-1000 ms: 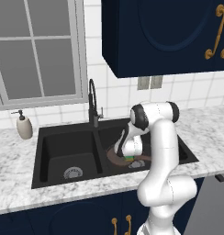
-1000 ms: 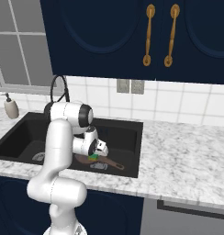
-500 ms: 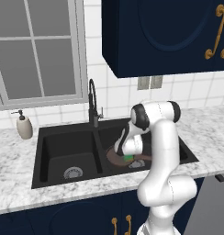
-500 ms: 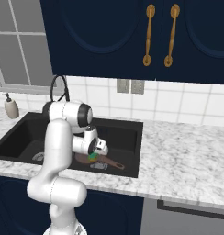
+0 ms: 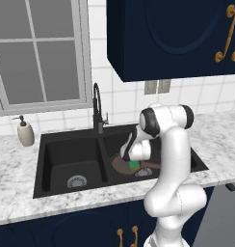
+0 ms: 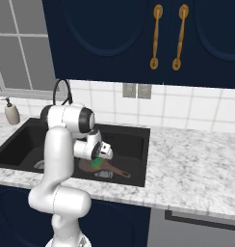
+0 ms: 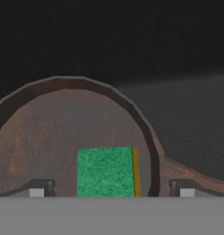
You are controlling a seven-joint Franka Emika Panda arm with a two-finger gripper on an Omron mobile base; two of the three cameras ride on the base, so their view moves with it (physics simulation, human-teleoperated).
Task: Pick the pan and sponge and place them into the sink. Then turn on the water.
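**Ann:** Marbled grey countertop [image 5: 23,166] fills the scene, with the matte black double-basin sink [image 5: 66,140] set into it under a grey-framed window [image 5: 40,53].

**Ben:** And the white arm's two-finger gripper [image 7: 111,193] is down in the right basin, right above the round reddish-brown frying pan [image 7: 49,137]. That pan lies flat on the basin floor, its long thin brown handle [image 6: 120,171] pointing toward the counter side.

**Ann:** Jaws?

**Ben:** Spread wide, one tip on each side of the small green sponge with the yellow edge [image 7: 107,171], neither touching it. The sponge sits inside the pan.

**Ann:** Behind the divider stands the thin black gooseneck faucet [image 5: 97,108]; the cream soap dispenser bottle [image 5: 25,132] is well off to the left.
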